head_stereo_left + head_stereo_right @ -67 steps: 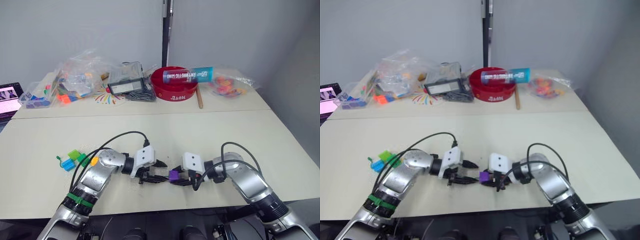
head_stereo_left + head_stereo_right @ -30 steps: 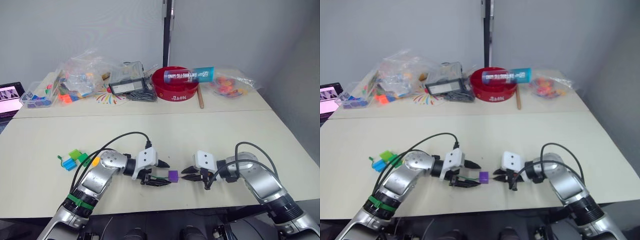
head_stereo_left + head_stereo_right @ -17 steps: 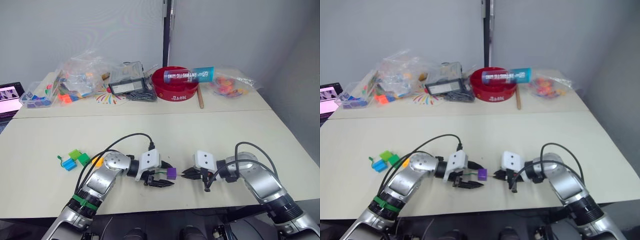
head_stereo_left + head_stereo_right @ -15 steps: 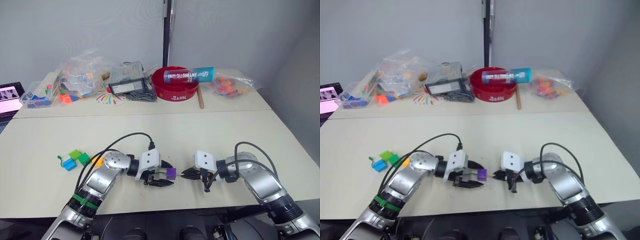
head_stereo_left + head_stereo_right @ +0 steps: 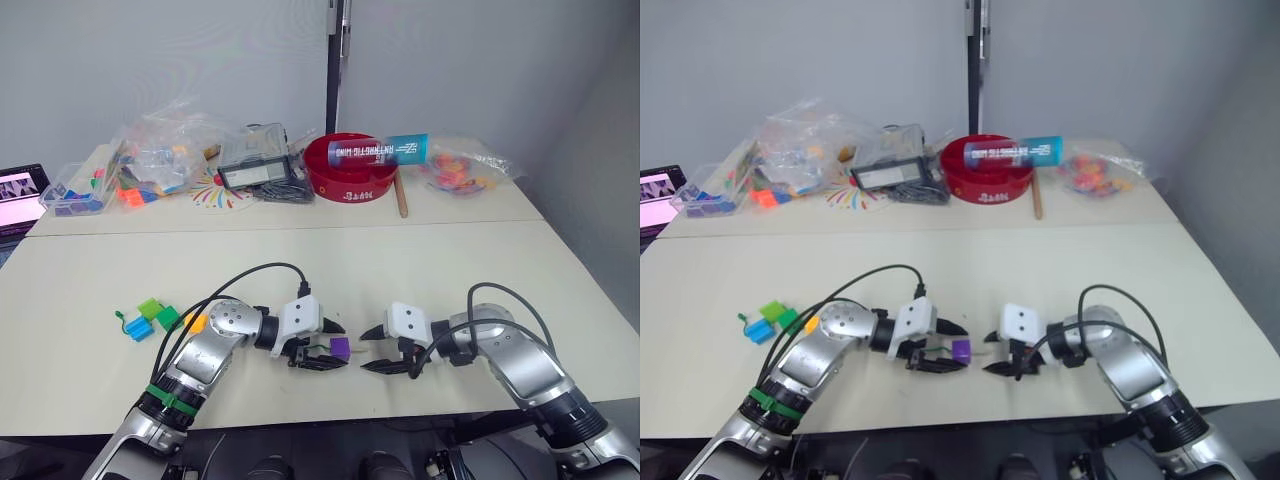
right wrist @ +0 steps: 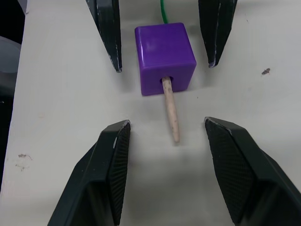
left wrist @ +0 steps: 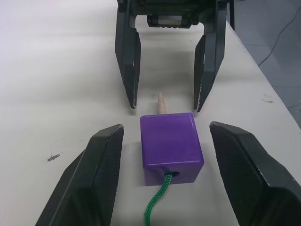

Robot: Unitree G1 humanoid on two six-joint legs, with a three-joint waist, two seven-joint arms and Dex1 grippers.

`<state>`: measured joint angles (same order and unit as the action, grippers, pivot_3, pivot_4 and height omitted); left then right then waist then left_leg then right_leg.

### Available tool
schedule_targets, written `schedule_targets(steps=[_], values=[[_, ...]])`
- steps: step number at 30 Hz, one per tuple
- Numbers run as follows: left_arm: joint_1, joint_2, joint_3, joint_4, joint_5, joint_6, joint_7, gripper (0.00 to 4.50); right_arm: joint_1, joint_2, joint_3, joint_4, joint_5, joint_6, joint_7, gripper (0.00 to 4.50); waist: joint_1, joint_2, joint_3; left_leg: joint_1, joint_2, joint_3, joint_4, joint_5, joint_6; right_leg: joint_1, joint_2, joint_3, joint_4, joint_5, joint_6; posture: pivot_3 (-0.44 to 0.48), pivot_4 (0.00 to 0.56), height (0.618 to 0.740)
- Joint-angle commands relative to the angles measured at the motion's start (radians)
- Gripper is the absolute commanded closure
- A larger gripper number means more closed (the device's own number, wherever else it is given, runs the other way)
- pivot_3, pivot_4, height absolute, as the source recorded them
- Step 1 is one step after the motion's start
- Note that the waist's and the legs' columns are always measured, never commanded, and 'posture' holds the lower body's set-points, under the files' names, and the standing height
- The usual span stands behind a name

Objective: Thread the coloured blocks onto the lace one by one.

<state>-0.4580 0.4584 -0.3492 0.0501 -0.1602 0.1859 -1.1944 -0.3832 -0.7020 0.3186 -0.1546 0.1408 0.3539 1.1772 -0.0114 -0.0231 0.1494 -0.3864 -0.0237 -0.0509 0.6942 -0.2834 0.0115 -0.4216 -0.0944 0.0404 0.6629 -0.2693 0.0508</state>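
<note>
Black fingers of my left gripper (image 5: 327,345) and right gripper (image 5: 372,347) spread wide, tips facing, the purple block (image 6: 165,45) between them on the lace (image 7: 157,205). Other blocks (image 5: 152,317) lie at nine o'clock on the cream table (image 5: 420,270); clutter and a red bowl (image 5: 347,168) sit at twelve.

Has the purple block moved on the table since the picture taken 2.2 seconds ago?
Hardly. The purple block sits at nearly the same spot below the red bowl; any shift is small.
</note>
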Motion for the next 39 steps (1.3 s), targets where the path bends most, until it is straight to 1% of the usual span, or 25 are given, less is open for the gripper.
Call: schedule_targets(steps=[1, 4, 7, 8, 17, 18, 24, 25, 34, 36, 39], values=[[-0.002, -0.008, 0.0, 0.007, -0.003, -0.028, -0.001, 1.42, -0.003, -0.009, -0.033, -0.039, 0.022, 0.002, -0.002, 1.87, 0.0, 0.0, 0.0, 0.0, 0.0, 0.0, 0.0, 0.0, 0.0, 0.0, 0.0, 0.0, 0.0, 0.0, 0.0, 0.0, 0.15, 0.74], [-0.004, -0.016, 0.0, 0.012, -0.015, -0.024, -0.011, 2.23, 0.0, -0.008, -0.036, -0.041, 0.022, 0.006, -0.004, 1.82, 0.001, 0.0, 0.0, 0.0, 0.0, 0.0, 0.0, 0.0, 0.0, 0.0, 0.0, 0.0, 0.0, 0.0, 0.0, 0.0, 0.15, 0.74], [-0.005, -0.013, -0.001, 0.015, -0.013, -0.025, -0.022, 3.24, -0.001, -0.003, -0.037, -0.042, 0.022, 0.009, -0.008, 1.82, 0.0, 0.0, 0.0, 0.0, 0.0, 0.0, 0.0, 0.0, 0.0, 0.0, 0.0, 0.0, 0.0, 0.0, 0.0, 0.0, 0.15, 0.74], [-0.005, -0.013, 0.0, 0.015, -0.014, -0.025, -0.024, 3.31, -0.001, -0.003, -0.037, -0.043, 0.021, 0.009, -0.009, 1.82, 0.0, 0.0, 0.0, 0.0, 0.0, 0.0, 0.0, 0.0, 0.0, 0.0, 0.0, 0.0, 0.0, 0.0, 0.0, 0.0, 0.15, 0.74], [-0.009, -0.01, 0.001, 0.021, -0.005, -0.04, -0.031, 3.31, 0.0, 0.03, 0.0, -0.021, -0.01, 0.005, -0.041, 1.82, 0.0, 0.0, 0.0, 0.0, 0.0, 0.0, 0.0, 0.0, 0.0, 0.0, 0.0, 0.0, 0.0, 0.0, 0.0, 0.0, 0.15, 0.74], [-0.01, -0.01, 0.001, 0.021, -0.005, -0.04, -0.032, 3.31, 0.001, 0.031, 0.003, -0.017, -0.013, 0.003, -0.043, 2.36, 0.0, 0.0, 0.0, 0.0, 0.0, 0.0, 0.0, 0.0, 0.0, 0.0, 0.0, 0.0, 0.0, 0.0, 0.0, 0.0, 0.15, 0.74], [-0.012, -0.009, 0.005, 0.023, -0.006, -0.043, -0.034, 3.31, 0.004, 0.025, 0.009, -0.015, -0.009, 0.002, -0.042, 4.31, 0.0, 0.0, 0.0, 0.0, 0.0, 0.0, 0.0, 0.0, 0.0, 0.0, 0.0, 0.0, 0.0, 0.0, 0.0, 0.0, 0.15, 0.74], [-0.013, -0.009, 0.005, 0.024, -0.005, -0.044, -0.035, 3.31, 0.003, 0.026, 0.009, -0.013, -0.009, 0.002, -0.042, 4.5, 0.0, 0.0, 0.0, 0.0, 0.0, 0.0, 0.0, 0.0, 0.0, 0.0, 0.0, 0.0, 0.0, 0.0, 0.0, 0.0, 0.15, 0.74], [-0.009, 0.019, 0.021, 0.026, -0.004, -0.059, -0.041, 3.31, 0.016, 0.016, 0.013, -0.015, -0.013, -0.01, -0.039, 4.5, -0.001, 0.0, 0.0, 0.0, 0.0, 0.0, 0.0, 0.0, 0.0, 0.0, 0.0, 0.0, 0.0, 0.0, 0.0, 0.0, 0.15, 0.74], [-0.002, 0.041, 0.031, 0.026, -0.009, -0.065, -0.052, 3.31, 0.015, 0.014, 0.016, -0.017, -0.013, -0.01, -0.035, 4.5, 0.0, 0.0, 0.0, 0.0, 0.0, 0.0, 0.0, 0.0, 0.0, 0.0, 0.0, 0.0, 0.0, 0.0, 0.0, 0.0, 0.15, 0.74], [0.006, 0.111, 0.06, 0.062, -0.009, -0.105, -0.092, 3.31, 0.012, 0.015, 0.019, -0.016, -0.015, -0.016, -0.032, 4.5, -0.001, 0.0, 0.0, 0.0, 0.0, 0.0, 0.0, 0.0, 0.0, 0.0, 0.0, 0.0, 0.0, 0.0, 0.0, 0.0, 0.15, 0.74]])
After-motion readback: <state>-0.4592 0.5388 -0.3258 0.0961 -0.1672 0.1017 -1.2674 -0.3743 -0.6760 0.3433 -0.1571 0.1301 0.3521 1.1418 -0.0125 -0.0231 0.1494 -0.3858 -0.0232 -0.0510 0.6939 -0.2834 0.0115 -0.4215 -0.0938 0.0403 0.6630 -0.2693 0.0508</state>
